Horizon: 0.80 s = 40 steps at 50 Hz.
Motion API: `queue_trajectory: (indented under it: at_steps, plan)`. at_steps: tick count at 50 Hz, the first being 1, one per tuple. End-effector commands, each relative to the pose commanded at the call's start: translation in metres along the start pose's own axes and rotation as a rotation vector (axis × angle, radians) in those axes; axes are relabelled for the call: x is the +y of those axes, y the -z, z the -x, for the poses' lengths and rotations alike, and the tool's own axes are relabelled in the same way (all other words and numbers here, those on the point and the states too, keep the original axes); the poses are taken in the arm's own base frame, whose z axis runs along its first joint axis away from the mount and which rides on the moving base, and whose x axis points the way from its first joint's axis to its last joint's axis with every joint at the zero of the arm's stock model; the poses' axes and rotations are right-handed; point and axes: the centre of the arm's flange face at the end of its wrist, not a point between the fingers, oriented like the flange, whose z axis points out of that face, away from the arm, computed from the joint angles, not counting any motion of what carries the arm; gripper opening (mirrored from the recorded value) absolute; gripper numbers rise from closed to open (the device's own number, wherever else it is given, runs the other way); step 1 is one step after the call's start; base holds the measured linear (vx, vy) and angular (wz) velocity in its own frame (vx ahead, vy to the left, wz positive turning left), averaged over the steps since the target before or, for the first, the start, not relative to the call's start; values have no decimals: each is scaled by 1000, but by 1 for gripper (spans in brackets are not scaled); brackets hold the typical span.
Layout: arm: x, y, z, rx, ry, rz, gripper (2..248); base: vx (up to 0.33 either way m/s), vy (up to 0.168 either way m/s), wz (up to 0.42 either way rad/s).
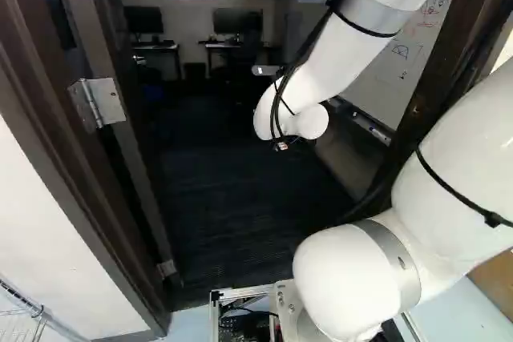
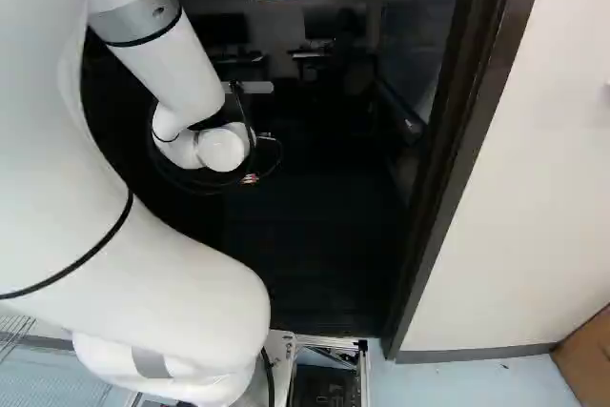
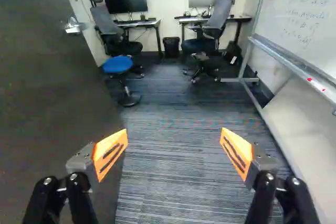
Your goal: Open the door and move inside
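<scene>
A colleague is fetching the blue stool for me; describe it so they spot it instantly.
Past the open door, two desks line the far wall. On the carpet, in front of the tall dark chair nearer the door, stands the stool. Unlike the office chairs, it has no backrest: just a blue seat on a dark stem and round base.

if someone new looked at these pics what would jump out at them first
Probably the big white arm, reaching into the room through the dark doorframe in both base views. In the wrist view, the orange pads of the open claw glow, with the dark door standing open beside it. Farther ahead, a blue-seated stool pops against dark carpet, and a whiteboard stands across from the door.
</scene>
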Motion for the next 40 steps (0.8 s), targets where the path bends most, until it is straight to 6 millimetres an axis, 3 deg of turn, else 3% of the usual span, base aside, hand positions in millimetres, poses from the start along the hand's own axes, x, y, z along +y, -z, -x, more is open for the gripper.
queue_trajectory:
  at_steps: [40]
  plan:
    - [0,0,0,0,0,0,247,112,2,-4]
